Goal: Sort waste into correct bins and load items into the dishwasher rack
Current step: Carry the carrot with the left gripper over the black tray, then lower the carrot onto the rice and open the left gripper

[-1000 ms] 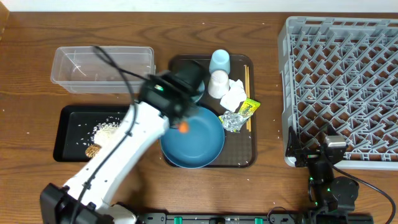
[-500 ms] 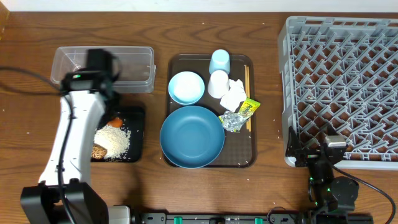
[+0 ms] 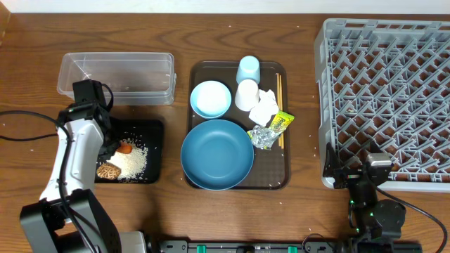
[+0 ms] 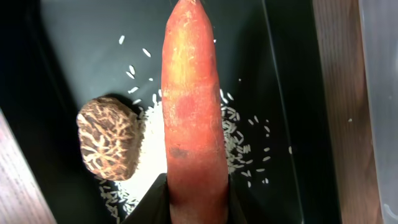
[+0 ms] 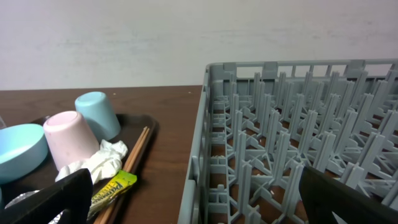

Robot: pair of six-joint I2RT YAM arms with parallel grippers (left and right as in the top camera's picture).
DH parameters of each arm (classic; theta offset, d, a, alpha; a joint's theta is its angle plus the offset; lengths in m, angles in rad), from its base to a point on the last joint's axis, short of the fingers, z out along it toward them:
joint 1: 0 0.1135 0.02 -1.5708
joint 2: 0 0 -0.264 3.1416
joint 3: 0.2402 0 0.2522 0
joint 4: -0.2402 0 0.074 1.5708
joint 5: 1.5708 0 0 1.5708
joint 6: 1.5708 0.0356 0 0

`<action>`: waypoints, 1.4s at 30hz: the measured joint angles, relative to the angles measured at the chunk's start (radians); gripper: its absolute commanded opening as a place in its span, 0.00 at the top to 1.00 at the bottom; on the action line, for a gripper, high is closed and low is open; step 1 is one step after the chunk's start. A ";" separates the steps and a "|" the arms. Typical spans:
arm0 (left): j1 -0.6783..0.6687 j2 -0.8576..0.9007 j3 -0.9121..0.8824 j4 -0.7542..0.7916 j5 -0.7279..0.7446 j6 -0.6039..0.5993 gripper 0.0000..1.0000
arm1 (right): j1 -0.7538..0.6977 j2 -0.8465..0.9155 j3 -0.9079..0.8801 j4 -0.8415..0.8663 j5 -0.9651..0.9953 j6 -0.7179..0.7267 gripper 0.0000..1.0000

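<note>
Left hand (image 3: pixel 112 146) clenched on orange carrot (image 4: pixel 193 106) — hangs over black tray (image 3: pixel 156 133). Right under hand: white rice (image 3: pixel 133 160) and brown lump (image 4: pixel 107 145), both in tray. Carrot not let go yet. Clear tub (image 3: pixel 140 74) just past hand looks bare. Far to hand's right: tissue (image 3: pixel 264 107), wrapper (image 3: pixel 280 123), foil (image 3: pixel 261 137) not sorted. Plate (image 3: pixel 218 154), bowl (image 3: pixel 210 98), blue cup (image 3: pixel 248 69), pink cup (image 3: pixel 247 93), chopsticks (image 3: pixel 279 105) not loaded — rack (image 3: pixel 387 98) bare. Right hand (image 5: pixel 196 208) beside rack, wide open, holds nothing.

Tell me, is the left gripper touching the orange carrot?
Touching. The left wrist view shows the left gripper with its fingers pressed against both sides of the orange carrot at its near end.
</note>
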 measured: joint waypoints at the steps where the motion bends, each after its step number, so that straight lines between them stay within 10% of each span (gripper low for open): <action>1: 0.000 0.003 0.000 0.002 0.001 0.000 0.78 | 0.000 0.000 0.000 0.000 0.000 0.000 0.01; 20: 0.000 0.105 0.000 0.027 0.007 -0.002 0.71 | 0.000 0.000 0.000 0.000 0.000 0.000 0.01; 24: 0.000 0.129 0.000 0.031 0.007 0.003 0.46 | 0.000 0.000 0.000 0.000 0.000 0.000 0.01; 42: 0.000 0.053 0.000 0.004 0.019 0.058 0.39 | 0.000 0.000 0.000 0.000 0.000 0.000 0.01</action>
